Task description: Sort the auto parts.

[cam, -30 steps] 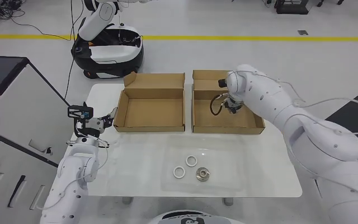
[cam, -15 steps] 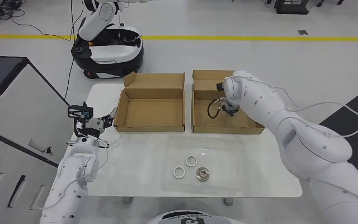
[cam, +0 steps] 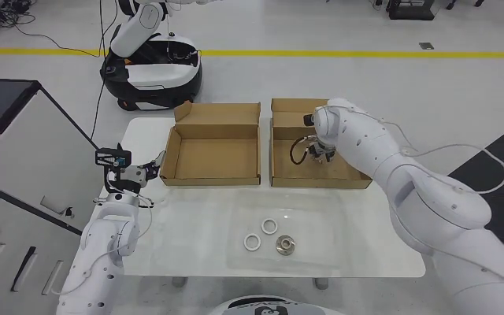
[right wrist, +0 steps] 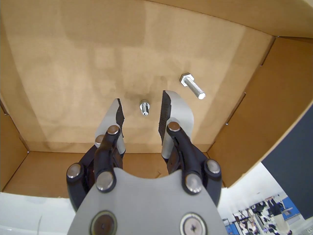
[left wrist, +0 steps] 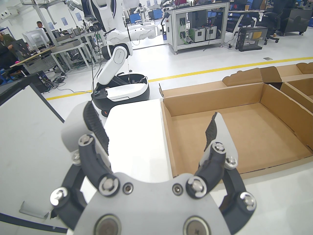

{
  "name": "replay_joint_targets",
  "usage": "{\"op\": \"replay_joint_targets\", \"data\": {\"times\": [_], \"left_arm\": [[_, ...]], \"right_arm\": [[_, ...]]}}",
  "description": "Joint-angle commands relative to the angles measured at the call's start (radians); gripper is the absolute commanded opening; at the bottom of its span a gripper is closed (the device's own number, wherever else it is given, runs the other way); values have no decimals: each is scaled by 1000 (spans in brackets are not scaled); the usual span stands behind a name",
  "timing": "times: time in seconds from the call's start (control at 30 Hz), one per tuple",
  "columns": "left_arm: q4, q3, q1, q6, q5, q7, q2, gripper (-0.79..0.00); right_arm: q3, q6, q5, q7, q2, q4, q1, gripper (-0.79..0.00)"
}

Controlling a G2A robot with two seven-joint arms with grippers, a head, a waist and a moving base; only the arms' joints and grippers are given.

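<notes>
Fingers apart, the right gripper (right wrist: pixel 141 97) hangs inside the right cardboard box (cam: pixel 346 179), upper right of centre in the top view, above a small bolt (right wrist: pixel 144 108) on the box floor, with a larger bolt (right wrist: pixel 192 85) nearby. The left gripper (left wrist: pixel 152 110), also spread, sits mid-left beside the left box (cam: pixel 211 157). 2 white rings (cam: pixel 268 226) and a metal hub (cam: pixel 285 246) lie at lower centre.

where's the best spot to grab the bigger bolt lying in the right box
Probably mid-shank, from straight above. The bigger bolt lies flat on the floor of the cardboard box, so the jaws should straddle the threaded shank across its length; the hex head is wider and sits at one end.
</notes>
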Motion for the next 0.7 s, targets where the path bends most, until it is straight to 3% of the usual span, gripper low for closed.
{"op": "replay_joint_targets", "data": {"times": [0.0,0.23,0.3,0.33,0.5,0.67], "left_arm": [[0,0,0,0,0,0,0,0],[0,0,0,0,0,0,0,0],[0,0,0,0,0,0,0,0],[0,0,0,0,0,0,0,0],[0,0,0,0,0,0,0,0],[0,0,0,0,0,0,0,0]], "right_arm": [[10,3,-3,-11,1,-6,4,-394],[81,-6,27,-27,30,-66,25,-89],[113,-11,40,-31,50,-103,27,-58],[135,-12,55,-29,62,-129,27,0],[264,2,101,-18,146,-308,-9,0],[478,32,163,26,263,-632,-151,0]]}}
